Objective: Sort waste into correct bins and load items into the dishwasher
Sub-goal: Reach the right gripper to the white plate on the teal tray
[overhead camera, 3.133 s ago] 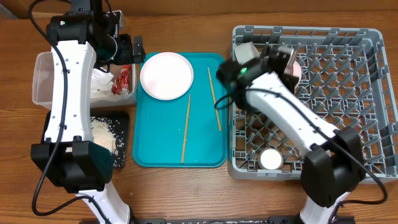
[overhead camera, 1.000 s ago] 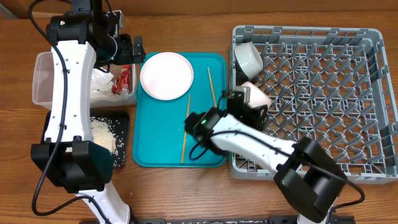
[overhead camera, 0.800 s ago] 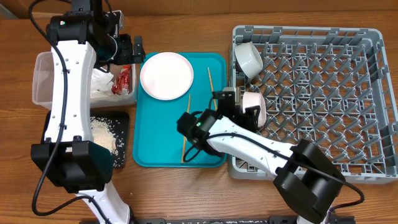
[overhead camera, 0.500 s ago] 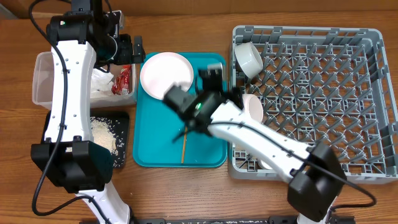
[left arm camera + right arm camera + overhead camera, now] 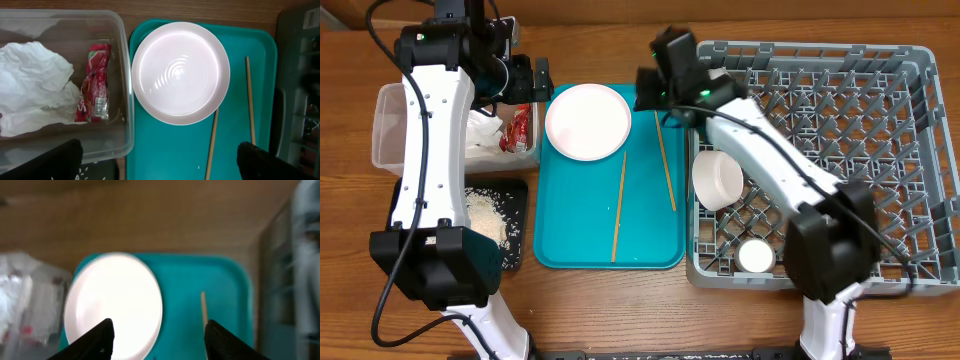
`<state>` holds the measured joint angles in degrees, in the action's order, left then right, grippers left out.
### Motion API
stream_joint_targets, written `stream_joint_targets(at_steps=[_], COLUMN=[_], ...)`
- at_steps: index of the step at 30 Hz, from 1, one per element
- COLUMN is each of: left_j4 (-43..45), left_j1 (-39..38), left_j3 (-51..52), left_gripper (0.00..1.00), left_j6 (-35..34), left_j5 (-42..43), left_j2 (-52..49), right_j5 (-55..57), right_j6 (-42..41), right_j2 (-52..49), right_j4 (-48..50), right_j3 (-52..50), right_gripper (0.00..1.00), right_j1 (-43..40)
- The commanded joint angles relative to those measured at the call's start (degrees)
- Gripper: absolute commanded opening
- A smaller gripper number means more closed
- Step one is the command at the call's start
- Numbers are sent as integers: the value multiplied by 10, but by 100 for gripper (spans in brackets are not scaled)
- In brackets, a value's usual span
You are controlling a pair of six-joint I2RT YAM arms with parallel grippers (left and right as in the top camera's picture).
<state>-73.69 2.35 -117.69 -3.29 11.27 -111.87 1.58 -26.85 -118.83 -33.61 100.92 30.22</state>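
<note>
Setting: a robot test bench laid out as a dish-clearing station. Indicators:

- Two white jointed arms with exposed black cabling, the left arm point(image 5: 430, 150) and the right arm point(image 5: 770, 170), stand at one edge of a wood-grain table point(image 5: 620, 310).
- A grey dish rack point(image 5: 880, 130), a teal tray point(image 5: 580, 220), a clear tub point(image 5: 390, 130) and a black tray point(image 5: 518, 230) sit directly on the tabletop.

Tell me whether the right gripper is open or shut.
Open: the right gripper shows its fingers spread wide apart in the wrist view, holding nothing.
</note>
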Motion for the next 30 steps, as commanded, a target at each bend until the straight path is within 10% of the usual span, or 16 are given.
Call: stream_joint_targets(at_steps=[1,22,30], left_j4=[2,2,2], left_j1=[0,-1,-2], left_j3=[-3,-3,-3], left_gripper=[100,100,100], left_j6=[-6,-6,-6], left_j5=[-3,-3,-3], left_j2=[6,6,6], right_j5=[-36,-39,-37], right_j6=[-16,-52,-65], right_j2=[-43,-142,-173], right_j4=[17,39,40], right_j3=[2,-4,-5], right_gripper=[53,11,10], right_j1=[20,42,42])
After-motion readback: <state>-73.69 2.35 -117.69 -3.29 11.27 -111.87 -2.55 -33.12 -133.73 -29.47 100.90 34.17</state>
